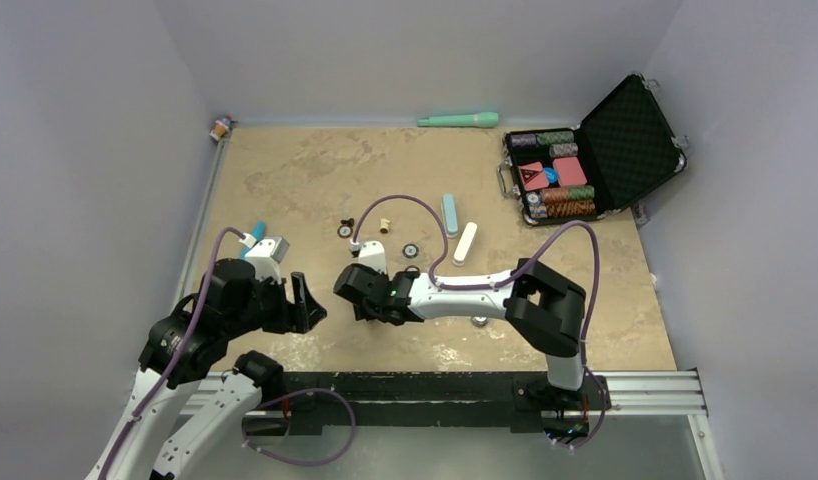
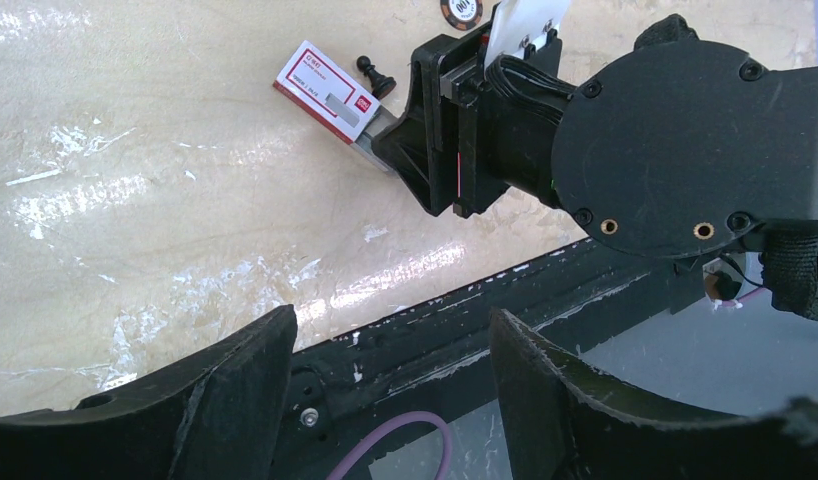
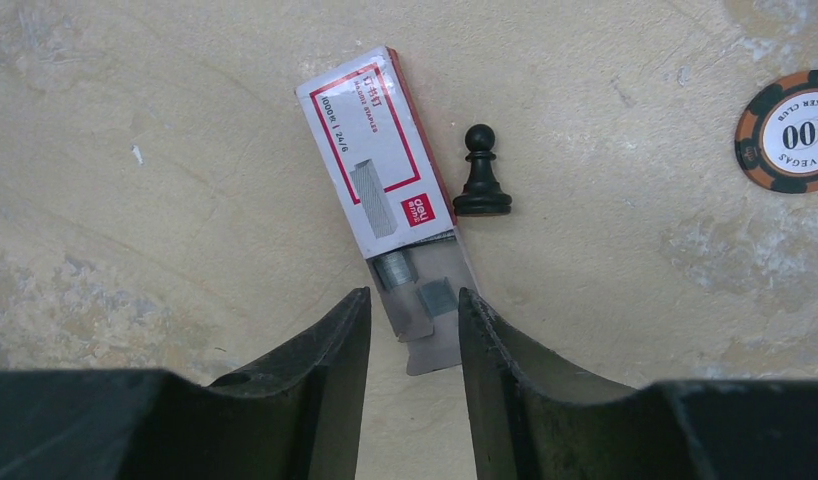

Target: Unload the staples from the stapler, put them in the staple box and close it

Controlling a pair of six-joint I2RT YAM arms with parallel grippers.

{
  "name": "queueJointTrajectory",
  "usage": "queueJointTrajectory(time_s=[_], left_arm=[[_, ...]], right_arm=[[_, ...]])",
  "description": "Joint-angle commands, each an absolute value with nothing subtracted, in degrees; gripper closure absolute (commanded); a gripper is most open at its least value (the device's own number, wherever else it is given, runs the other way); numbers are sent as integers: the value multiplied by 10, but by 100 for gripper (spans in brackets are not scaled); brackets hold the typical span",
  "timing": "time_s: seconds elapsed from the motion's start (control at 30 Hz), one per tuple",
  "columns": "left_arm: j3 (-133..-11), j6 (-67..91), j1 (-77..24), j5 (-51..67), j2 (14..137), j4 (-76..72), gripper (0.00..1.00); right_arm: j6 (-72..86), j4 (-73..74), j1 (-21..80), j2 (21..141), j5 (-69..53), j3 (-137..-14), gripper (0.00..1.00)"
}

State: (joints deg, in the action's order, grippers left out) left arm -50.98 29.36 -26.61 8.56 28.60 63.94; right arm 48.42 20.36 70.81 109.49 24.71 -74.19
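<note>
The stapler lies in two parts in the top view, a pale blue oblong (image 1: 450, 213) and a white oblong (image 1: 465, 243) beside it, beyond both arms. My right gripper (image 3: 415, 297) is open, low over a red-and-white staple box (image 3: 380, 160). The box's grey tray is slid out, and short strips of staples (image 3: 437, 297) lie in it between my fingertips, untouched. My left gripper (image 2: 390, 330) is open and empty at the table's near edge, facing the right gripper (image 2: 425, 150).
A black pawn (image 3: 482, 175) stands right beside the box, with a poker chip (image 3: 790, 130) further off. An open case of chips (image 1: 595, 150) is at the back right. A mint rod (image 1: 458, 120) lies along the back wall, and a blue stick (image 1: 255, 235) by my left arm.
</note>
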Motion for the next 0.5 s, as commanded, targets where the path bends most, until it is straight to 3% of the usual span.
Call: queueJointTrajectory(time_s=[0.0, 0.33, 0.47], left_arm=[[-510, 290, -259, 89, 283, 624, 26], [-511, 289, -259, 89, 288, 626, 26], [-511, 290, -259, 89, 287, 626, 26]], right_arm=[[483, 215, 706, 1084, 268, -768, 59], [478, 227, 709, 1023, 264, -765, 56], [488, 230, 718, 983, 260, -743, 50]])
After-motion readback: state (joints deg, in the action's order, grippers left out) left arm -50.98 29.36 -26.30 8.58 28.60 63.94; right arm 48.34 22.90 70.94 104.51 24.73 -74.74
